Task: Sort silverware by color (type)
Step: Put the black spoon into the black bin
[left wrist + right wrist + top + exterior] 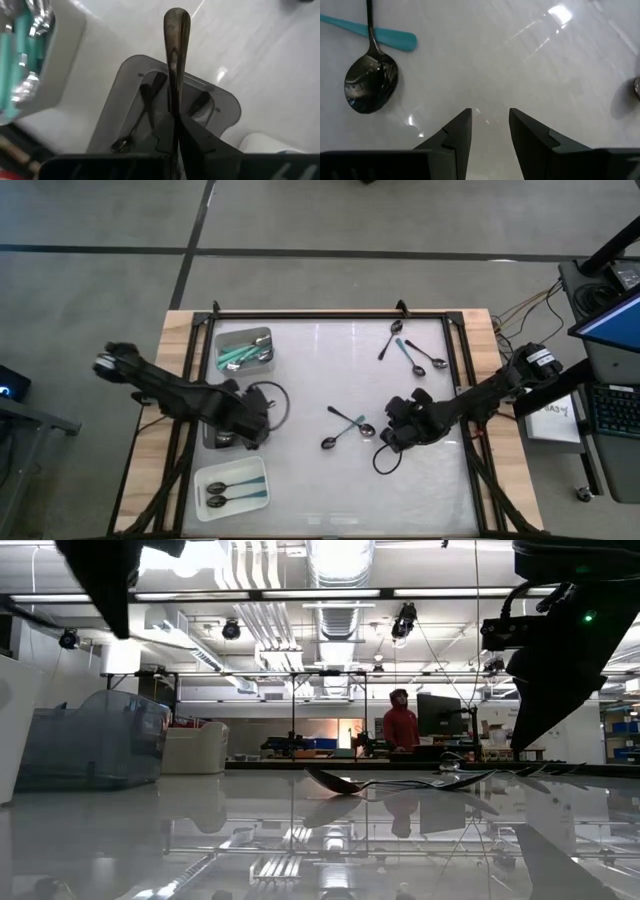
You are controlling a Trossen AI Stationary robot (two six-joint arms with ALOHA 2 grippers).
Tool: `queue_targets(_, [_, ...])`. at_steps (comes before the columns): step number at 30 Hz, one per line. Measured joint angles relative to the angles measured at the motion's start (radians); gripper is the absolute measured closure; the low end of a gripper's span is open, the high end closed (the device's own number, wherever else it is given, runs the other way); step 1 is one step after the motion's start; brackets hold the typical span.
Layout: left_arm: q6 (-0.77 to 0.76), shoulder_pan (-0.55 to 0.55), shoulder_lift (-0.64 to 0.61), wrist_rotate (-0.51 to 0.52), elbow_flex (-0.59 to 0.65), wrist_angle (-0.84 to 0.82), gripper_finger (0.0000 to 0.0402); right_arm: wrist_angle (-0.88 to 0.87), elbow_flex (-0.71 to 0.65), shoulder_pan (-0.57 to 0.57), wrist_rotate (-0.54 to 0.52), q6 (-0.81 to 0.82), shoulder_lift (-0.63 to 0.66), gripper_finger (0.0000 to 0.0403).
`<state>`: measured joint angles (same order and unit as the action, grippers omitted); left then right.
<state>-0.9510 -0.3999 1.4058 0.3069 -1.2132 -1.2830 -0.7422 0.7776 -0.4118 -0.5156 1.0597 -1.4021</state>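
the left gripper (176,120) is clamped on a black spoon (176,45) above the grey tray (125,90). the right gripper (490,122) gapes, holding nothing, with a black-handled spoon (370,82) at its ten o'clock.

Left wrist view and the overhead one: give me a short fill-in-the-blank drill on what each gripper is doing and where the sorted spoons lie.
1. The left gripper is shut on the handle of a ___.
2. The right gripper hovers over bare table with its fingers ___.
3. The tray at the table's far left corner holds spoons with ___ handles.
4. The left gripper hangs above a ___ tray.

Missing words: spoon; open; teal; grey
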Motion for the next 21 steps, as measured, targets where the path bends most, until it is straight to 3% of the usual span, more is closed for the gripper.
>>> queue_targets(4, [0.003,0.000,-0.133,0.000,0.161,0.126,0.0402,0.000,0.000,0.000,0.000,0.024,0.000,0.0280])
queue_targets(8, [0.029,0.000,-0.212,-0.026,0.258,0.147,0.0402,0.000,0.000,0.000,-0.001,0.004,0.000,0.0280])
queue_targets(13, [0.086,0.000,-0.273,-0.089,0.318,0.146,0.0402,0.000,0.000,0.000,-0.001,-0.034,0.000,0.0280])
queue_targets(21, [0.122,0.001,-0.279,-0.089,0.358,0.147,0.0389,0.000,0.000,0.000,-0.009,-0.111,0.000,0.0280])
